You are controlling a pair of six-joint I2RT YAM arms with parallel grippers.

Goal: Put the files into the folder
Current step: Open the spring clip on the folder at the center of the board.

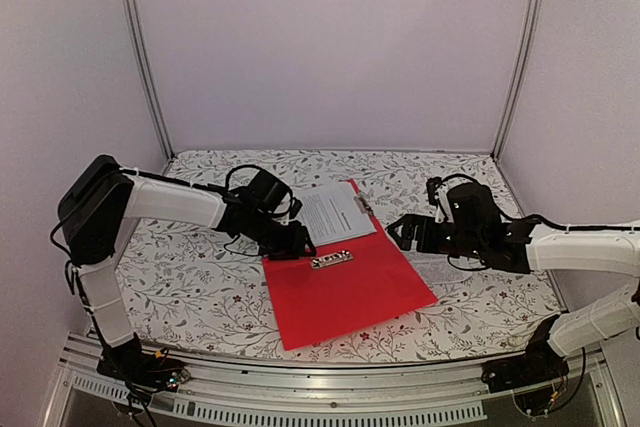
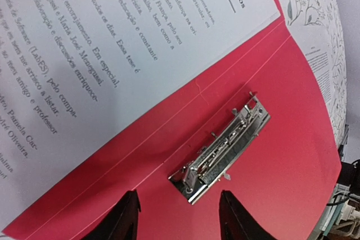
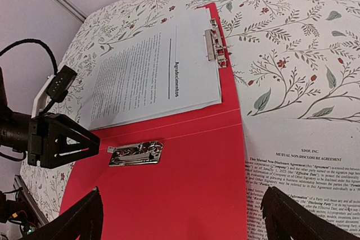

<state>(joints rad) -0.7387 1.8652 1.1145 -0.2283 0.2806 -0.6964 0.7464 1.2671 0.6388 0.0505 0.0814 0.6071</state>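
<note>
At centre of the overhead view, note the folder [image 1: 350, 292] spread flat on the patterned table [image 1: 480, 297], with the files [image 1: 330, 209] lying on its upper half, above the metal clip [image 1: 331, 260]. Laid open, by the look of it, to let sheets go under that clip. At lower right of the right wrist view, spot one more printed sheet [image 3: 304, 195] (seemingly tucked partly beneath the red edge). Left of the crease, see the left gripper [image 1: 298, 243] stretched in low, jaws partly apart, clasping nothing visible. Right of the folder, see the right gripper [image 1: 402, 232] held level, jaws spread wide, empty.

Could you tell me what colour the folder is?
The folder is red, best seen in the top external view.
</note>
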